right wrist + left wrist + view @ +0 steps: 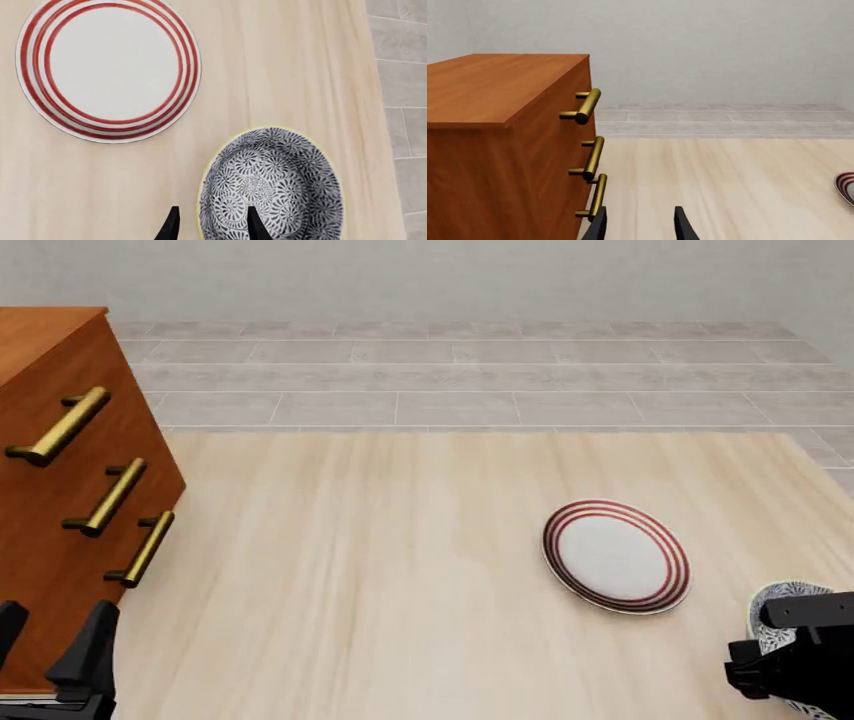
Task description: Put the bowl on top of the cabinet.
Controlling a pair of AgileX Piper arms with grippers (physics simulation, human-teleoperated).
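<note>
The bowl (270,185), black-and-white floral with a thin cream rim, rests on the table near its right front corner. In the front view only a sliver of the bowl (785,602) shows behind my right arm (801,660). My right gripper (212,227) is open and straddles the bowl's near rim, one finger outside it and one over the inside. The reddish-brown cabinet (54,430) stands at the table's left, its brass handles (587,105) facing right. My left gripper (639,227) is open and empty beside the cabinet's lower front corner.
A flat white plate with red rings (617,555) lies just left of and beyond the bowl, also seen as the plate (110,70) in the right wrist view. The table's right edge (373,125) runs close beside the bowl. The cabinet's flat top (494,90) is bare.
</note>
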